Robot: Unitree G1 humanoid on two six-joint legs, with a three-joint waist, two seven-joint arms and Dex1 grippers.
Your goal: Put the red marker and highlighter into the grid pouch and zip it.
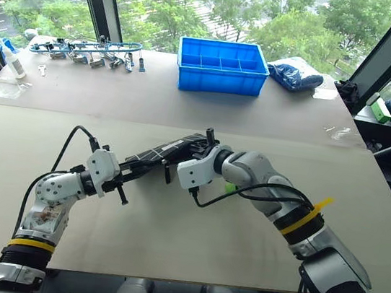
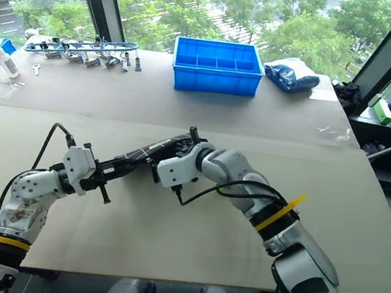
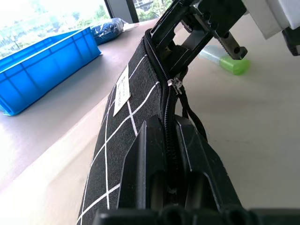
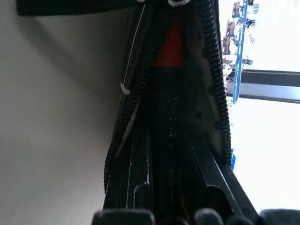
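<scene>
The grid pouch [image 1: 164,154] is held off the table between both arms, its zipper open along the top edge. My left gripper [image 3: 168,154] is shut on the pouch's near end. My right gripper [image 1: 199,144] is at the far end, shut on the red marker [image 4: 168,47]. The marker's black barrel runs between the fingers and its red cap is inside the pouch's open mouth. The highlighter [image 3: 228,62] lies on the table beside the right hand, green cap showing. The zipper pull [image 3: 176,84] with its black strap hangs midway along the pouch.
A blue compartment bin [image 1: 221,66] stands at the back centre, with a blue bag [image 1: 297,73] to its right. Metal tools on a blue frame [image 1: 85,49] and a white bottle [image 1: 14,63] are at the back left.
</scene>
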